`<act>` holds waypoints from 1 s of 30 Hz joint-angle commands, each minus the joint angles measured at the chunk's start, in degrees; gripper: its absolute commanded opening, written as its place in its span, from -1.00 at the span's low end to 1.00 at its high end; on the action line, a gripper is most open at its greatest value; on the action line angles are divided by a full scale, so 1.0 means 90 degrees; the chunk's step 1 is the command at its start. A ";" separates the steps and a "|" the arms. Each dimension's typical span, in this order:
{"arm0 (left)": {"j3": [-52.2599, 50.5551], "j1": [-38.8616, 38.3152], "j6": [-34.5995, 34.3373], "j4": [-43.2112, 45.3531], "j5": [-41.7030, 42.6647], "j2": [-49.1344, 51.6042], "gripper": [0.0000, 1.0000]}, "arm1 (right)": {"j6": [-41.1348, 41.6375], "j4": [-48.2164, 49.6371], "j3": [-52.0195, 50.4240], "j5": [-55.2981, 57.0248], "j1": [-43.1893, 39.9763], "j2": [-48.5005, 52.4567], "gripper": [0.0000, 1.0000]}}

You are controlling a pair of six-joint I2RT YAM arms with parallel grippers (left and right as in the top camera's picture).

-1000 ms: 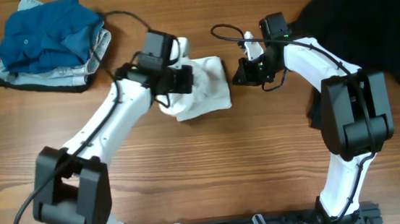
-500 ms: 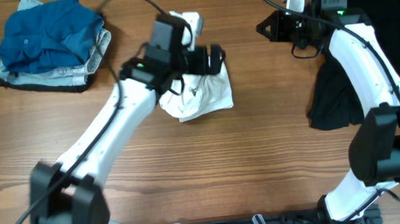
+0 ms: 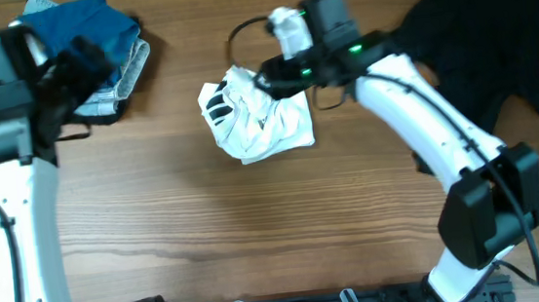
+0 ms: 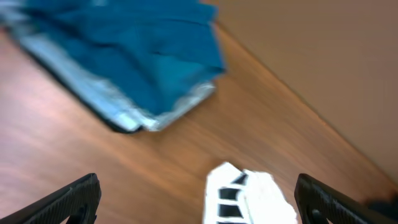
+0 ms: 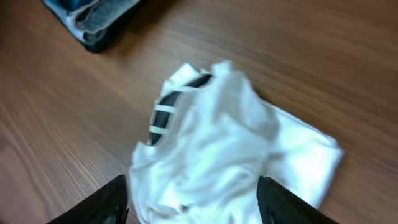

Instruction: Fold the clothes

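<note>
Near mid-desk (image 3: 257, 230), toward the far side: a crumpled white garment (image 3: 257, 123), black stripes at its upper left corner. Over its top edge, the right pincer (image 3: 268, 81), fingers spread wide in the wrist view with nothing between them; well above the cloth, not touching it. At the far left corner, the left pincer (image 3: 81, 68), just beside a folded blue-and-grey pile (image 3: 107, 28), likewise spread wide and empty, well apart from the white garment. At the far right, a heaped black garment (image 3: 494, 34), partly under the right arm. Left wrist view blurred.
</note>
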 commanded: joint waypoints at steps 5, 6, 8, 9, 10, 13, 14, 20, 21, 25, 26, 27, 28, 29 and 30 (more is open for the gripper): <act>-0.0015 0.0767 -0.0024 -0.0304 -0.0070 0.0352 1.00 | -0.0644 0.0119 0.0486 0.2086 0.1217 0.1039 0.28; -0.0019 0.0777 -0.0024 -0.0325 -0.0073 0.0384 1.00 | -0.0801 0.0112 0.0532 0.2089 0.1256 0.1197 0.25; -0.0041 0.0787 -0.0005 -0.0364 -0.0095 0.0464 1.00 | -0.1073 0.0114 0.0639 0.2115 0.1328 0.1520 0.17; -0.0056 0.0787 -0.0005 -0.0374 -0.0100 0.0500 1.00 | -0.1073 0.0131 0.0653 0.2200 0.1338 0.1603 0.13; -0.0085 0.0787 -0.0007 -0.0374 -0.0097 0.0520 1.00 | -0.1064 0.0124 0.0653 0.2278 0.1338 0.1639 0.09; -0.0124 0.0787 -0.0007 -0.0401 -0.0095 0.0597 1.00 | -0.0913 0.0138 0.0653 0.2305 0.1324 0.1710 -0.10; -0.0126 0.0787 -0.0005 -0.0401 -0.0097 0.0605 1.00 | -0.0867 0.0160 0.0653 0.2327 0.1326 0.1722 -0.20; -0.0126 0.0787 -0.0005 -0.0491 -0.0100 0.0668 1.00 | 0.0146 -0.0163 0.1025 0.2844 0.1253 0.1528 -0.92; -0.0126 0.0787 -0.0005 -0.0488 -0.0100 0.0668 1.00 | 0.0296 -0.0408 0.1246 0.2815 0.1175 0.1443 -0.92; -0.0126 0.0787 -0.0005 -0.0488 -0.0100 0.0668 1.00 | 0.0561 -0.1290 0.1780 0.2390 0.0750 0.1243 -0.92; -0.0126 0.0787 -0.0005 -0.0491 -0.0100 0.0668 1.00 | 0.0792 -0.1564 0.1792 0.2220 0.0542 0.1175 -0.92; -0.0126 0.0787 -0.0005 -0.0491 -0.0097 0.0668 1.00 | 0.0860 -0.1753 0.1792 0.2038 0.0386 0.1163 -0.92; -0.0126 0.0787 -0.0005 -0.0491 -0.0097 0.0668 1.00 | 0.0954 -0.1960 0.1792 0.1843 0.0197 0.1163 -0.92; -0.0126 0.0787 -0.0005 -0.0491 -0.0097 0.0668 1.00 | 0.0952 -0.2208 0.1787 0.1596 -0.0053 0.1171 -0.92; -0.0126 0.0787 -0.0005 -0.0491 -0.0095 0.0668 1.00 | 0.0947 -0.2416 0.1773 0.1411 -0.0299 0.1190 -0.91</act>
